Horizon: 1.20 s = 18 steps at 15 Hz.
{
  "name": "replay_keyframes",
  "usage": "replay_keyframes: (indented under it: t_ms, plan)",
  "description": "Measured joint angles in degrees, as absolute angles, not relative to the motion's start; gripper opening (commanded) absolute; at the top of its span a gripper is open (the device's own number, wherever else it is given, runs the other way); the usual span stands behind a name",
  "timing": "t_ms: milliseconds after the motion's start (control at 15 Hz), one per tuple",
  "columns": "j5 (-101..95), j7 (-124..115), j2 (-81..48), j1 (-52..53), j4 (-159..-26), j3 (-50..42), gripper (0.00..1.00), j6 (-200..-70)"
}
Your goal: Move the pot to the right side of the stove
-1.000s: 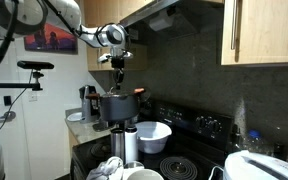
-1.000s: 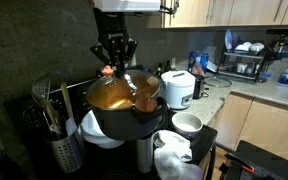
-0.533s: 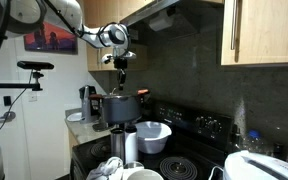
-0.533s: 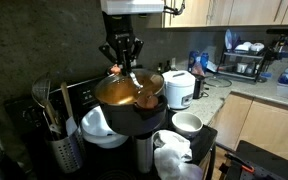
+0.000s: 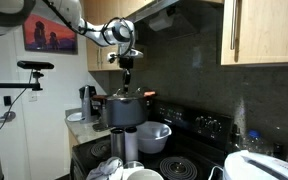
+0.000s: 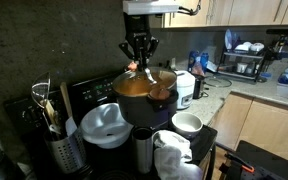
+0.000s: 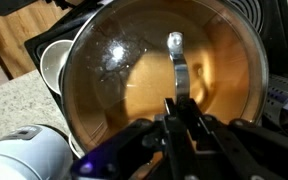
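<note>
The grey metal pot [image 5: 123, 111] hangs just over the black stove [image 5: 197, 126], near its far end, beside the counter. In an exterior view the pot [image 6: 144, 90] shows its reddish-brown inside, behind the white bowl. My gripper [image 5: 125, 68] points straight down over the pot's middle [image 6: 139, 62]. In the wrist view my fingers [image 7: 182, 104] are shut on the upright metal handle [image 7: 176, 55] at the top of the pot [image 7: 134, 85]. The stove's back panel [image 6: 84, 93] stands left of the pot.
A white bowl [image 6: 106, 126] and a slim steel canister [image 6: 142, 150] stand in front of the pot. A white rounded appliance [image 6: 182, 88] sits on the counter beside it. A utensil holder [image 6: 49, 125] is at the left. A small white cup [image 6: 187, 124] is nearby.
The gripper has carried the pot along the stove, away from the white bowl and toward the white rounded appliance. It has stayed shut on the handle.
</note>
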State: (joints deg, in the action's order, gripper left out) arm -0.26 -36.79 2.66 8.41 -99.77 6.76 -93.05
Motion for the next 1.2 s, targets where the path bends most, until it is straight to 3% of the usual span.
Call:
replay_keyframes:
  t_ms: [1200]
  plan:
    - [-1.5, -45.6, 18.0, 0.1, -113.8, 5.5, 0.06, -93.3]
